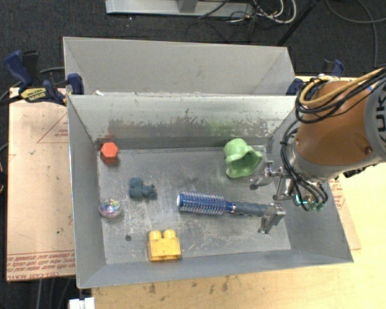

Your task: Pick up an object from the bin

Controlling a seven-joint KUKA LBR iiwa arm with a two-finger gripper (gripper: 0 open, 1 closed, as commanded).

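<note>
Camera view: yellow brick (164,244) nearest, at six o'clock. Blue hairbrush (209,204) lies mid-bin, probably light and stiff; its bare handle toward three o'clock suits a grip. Gripper (266,203) stands wide open astride that handle's end, clamping nothing. Farther, green lump (240,158) at one o'clock; scuffed bin floor (193,169) leaves room.

A dull grey metal bin (199,237), its floor scuffed and scratched, carries a glossy blue plastic hairbrush (209,204), a smooth yellow plastic brick (164,245), a matt green moulded piece (240,159) and a shiny iridescent ball (110,208).
</note>
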